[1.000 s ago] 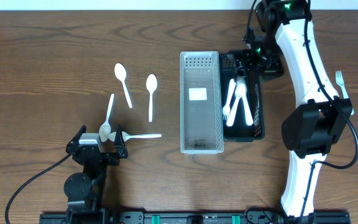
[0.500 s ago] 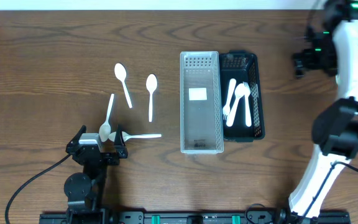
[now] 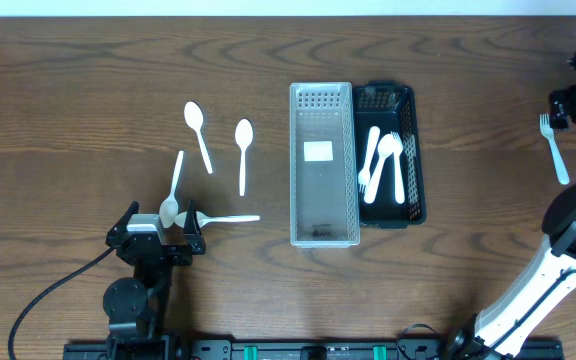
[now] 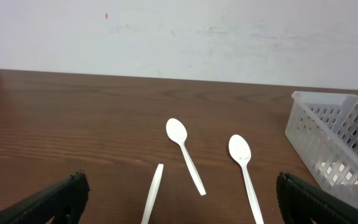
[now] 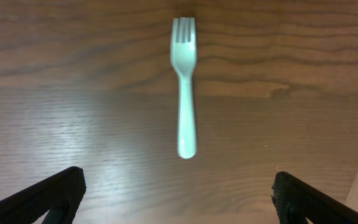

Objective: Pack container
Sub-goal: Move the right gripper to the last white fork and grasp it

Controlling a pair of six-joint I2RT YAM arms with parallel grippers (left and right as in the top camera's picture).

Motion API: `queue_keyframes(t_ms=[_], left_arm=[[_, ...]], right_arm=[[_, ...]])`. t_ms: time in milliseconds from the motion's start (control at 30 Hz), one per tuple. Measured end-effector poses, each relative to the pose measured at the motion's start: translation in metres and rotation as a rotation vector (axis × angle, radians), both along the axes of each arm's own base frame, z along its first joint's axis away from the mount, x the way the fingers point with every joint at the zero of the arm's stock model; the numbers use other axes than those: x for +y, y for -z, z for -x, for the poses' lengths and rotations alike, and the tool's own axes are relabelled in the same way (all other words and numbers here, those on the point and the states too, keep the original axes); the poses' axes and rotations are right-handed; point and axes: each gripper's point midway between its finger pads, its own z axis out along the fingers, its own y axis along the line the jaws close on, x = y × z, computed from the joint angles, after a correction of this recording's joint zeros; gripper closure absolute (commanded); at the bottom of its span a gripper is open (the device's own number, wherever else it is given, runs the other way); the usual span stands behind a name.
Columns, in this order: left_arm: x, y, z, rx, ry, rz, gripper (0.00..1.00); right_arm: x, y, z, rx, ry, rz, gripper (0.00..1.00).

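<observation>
My right pincer (image 5: 179, 182) is spread and empty. A second ago it hung over the black basket (image 3: 414, 190). It now sits at the right edge of the table (image 3: 88, 60), directly above the lone white fork (image 5: 184, 93). The fork lies flat on the wood, well apart from both baskets. The drop into the black basket, which holds three white utensils (image 3: 383, 165), appears complete, so this fork is judged the next pick. My left pincer (image 4: 180, 186) is spread and parked beside four spoons (image 3: 197, 117). The clear basket (image 3: 321, 236) holds no cutlery yet.
</observation>
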Motion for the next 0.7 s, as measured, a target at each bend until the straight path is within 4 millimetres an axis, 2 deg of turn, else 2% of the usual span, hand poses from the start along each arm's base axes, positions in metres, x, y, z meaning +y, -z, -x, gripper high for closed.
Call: queue_keyframes(t_ms=[100, 333, 700], left_arm=[[0.000, 0.000, 0.000, 0.000, 0.000, 0.000, 0.02], [0.000, 0.000, 0.000, 0.000, 0.000, 0.000, 0.02], [0.000, 0.000, 0.000, 0.000, 0.000, 0.000, 0.02]], right_arm=[[-0.010, 0.014, 0.002, 0.012, 0.013, -0.020, 0.01], [-0.013, 0.073, -0.002, 0.086, 0.016, -0.078, 0.01], [-0.012, 0.107, -0.001, 0.137, 0.016, -0.109, 0.01]])
